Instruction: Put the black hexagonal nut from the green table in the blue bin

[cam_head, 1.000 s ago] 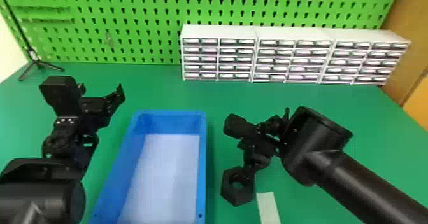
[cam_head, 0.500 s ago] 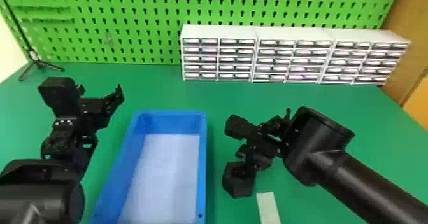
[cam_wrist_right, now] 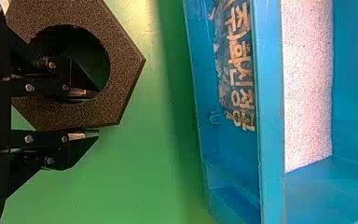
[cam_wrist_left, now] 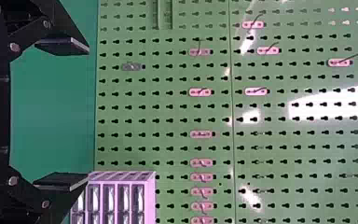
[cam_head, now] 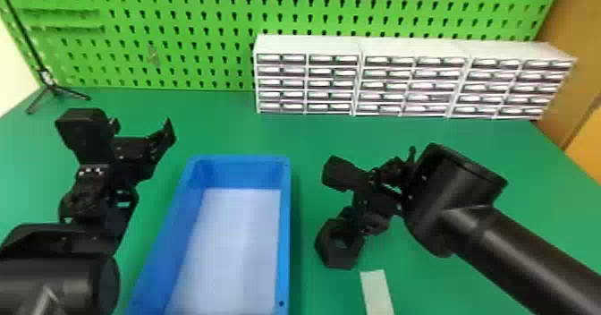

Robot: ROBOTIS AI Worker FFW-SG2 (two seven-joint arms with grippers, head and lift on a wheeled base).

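**Three viewpoints: one high, two at the wrists**

The head view looks forward and down from above, set back far enough to take in the green table (cam_head: 214,126), the blue bin (cam_head: 243,158), both arms (cam_head: 85,202) and the lower pegboard (cam_head: 201,50) behind. The left wrist view faces forward, nearly square to that pegboard, and lies on its side; it shares with the head view the board and part of the drawer units (cam_head: 308,45), probably their left end. The right wrist view, closest of all, looks down at a slant past the black hexagonal nut (cam_head: 331,258) to the bin's side wall; nut, bin and tabletop also appear in the head view.
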